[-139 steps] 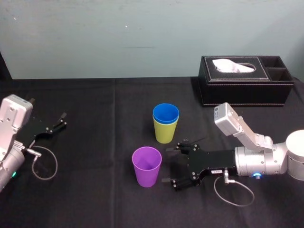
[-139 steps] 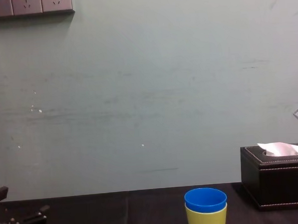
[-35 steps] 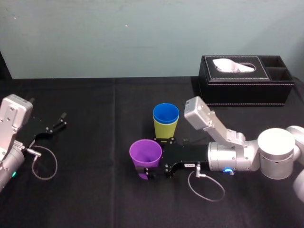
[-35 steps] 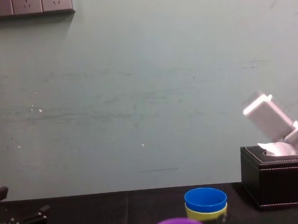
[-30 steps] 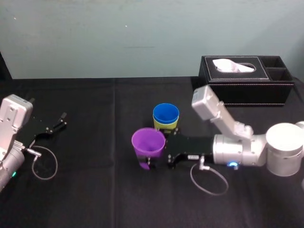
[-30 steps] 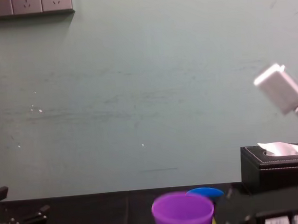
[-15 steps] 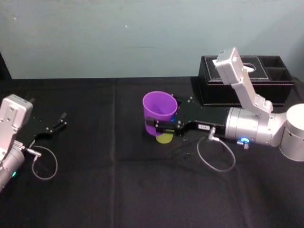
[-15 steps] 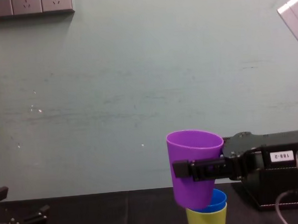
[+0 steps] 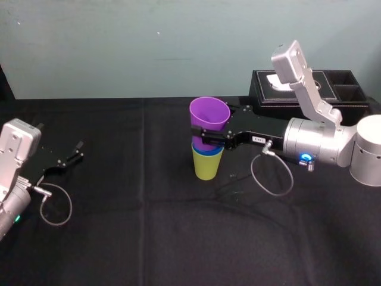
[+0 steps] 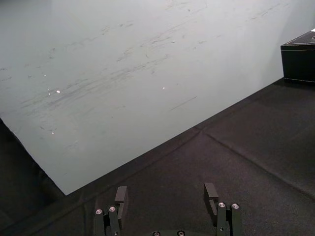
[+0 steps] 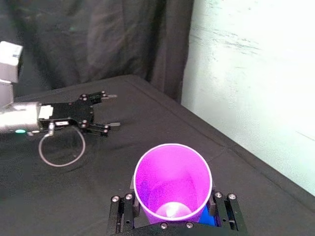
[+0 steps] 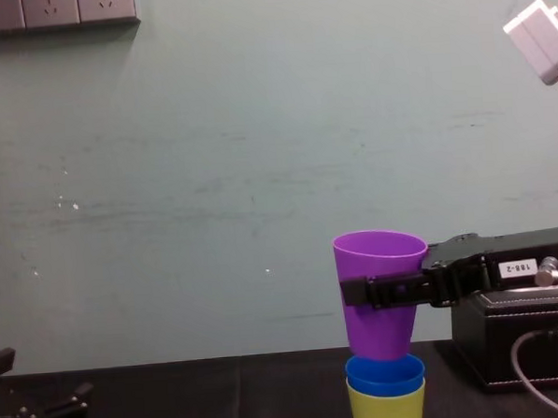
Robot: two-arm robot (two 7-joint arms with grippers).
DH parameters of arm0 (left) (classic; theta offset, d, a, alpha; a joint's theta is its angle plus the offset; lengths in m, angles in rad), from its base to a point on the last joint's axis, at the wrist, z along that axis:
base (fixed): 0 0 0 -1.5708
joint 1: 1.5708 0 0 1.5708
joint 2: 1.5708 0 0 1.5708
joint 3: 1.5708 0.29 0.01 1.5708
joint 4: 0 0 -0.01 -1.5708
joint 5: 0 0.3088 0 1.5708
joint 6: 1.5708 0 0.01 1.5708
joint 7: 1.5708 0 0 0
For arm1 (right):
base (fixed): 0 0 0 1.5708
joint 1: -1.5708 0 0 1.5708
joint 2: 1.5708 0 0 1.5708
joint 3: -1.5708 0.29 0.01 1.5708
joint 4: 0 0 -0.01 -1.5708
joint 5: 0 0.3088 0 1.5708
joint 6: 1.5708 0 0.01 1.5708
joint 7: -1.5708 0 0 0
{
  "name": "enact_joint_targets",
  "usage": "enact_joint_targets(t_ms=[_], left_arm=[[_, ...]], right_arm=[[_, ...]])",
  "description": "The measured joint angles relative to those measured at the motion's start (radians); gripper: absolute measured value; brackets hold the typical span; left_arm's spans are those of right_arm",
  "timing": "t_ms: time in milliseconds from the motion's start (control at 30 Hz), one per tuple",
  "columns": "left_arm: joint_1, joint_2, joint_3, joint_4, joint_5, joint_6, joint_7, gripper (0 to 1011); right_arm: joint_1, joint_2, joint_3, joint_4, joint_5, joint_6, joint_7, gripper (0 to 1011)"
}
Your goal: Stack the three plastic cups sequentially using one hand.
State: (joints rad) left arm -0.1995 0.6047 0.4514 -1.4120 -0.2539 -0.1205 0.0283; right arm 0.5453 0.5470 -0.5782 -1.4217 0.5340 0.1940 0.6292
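Presently the purple tapered plastic cup (image 9: 209, 114) is clamped mid-wall by the right gripper (image 9: 205, 136), base at the rim of the blue plastic cup (image 9: 207, 152) nested in the yellow-green plastic cup (image 9: 206, 167). It is judged light and slippery (probably flexible), so best squeezed gently. The left gripper (image 9: 68, 158) is parked at the table's left, fingers apart.

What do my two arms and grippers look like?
The right arm and left arm are silver-grey, each with a white boxy wrist module. The right gripper and left gripper are flat black two-finger claws trailing grey cable loops. The right carries a small white label.
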Motion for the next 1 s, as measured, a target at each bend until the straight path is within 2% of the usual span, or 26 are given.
enact_joint_targets(t_ms=[500,1000], left_arm=[[0.000,0.000,0.000,0.000,0.000,0.000,0.000,1011],[0.000,0.000,0.000,0.000,0.000,0.000,0.000,1011]], right_arm=[[0.046,-0.031,-0.009,0.092,-0.028,0.002,-0.003,741],[0.073,-0.058,-0.017,0.147,-0.051,-0.007,0.014,741]])
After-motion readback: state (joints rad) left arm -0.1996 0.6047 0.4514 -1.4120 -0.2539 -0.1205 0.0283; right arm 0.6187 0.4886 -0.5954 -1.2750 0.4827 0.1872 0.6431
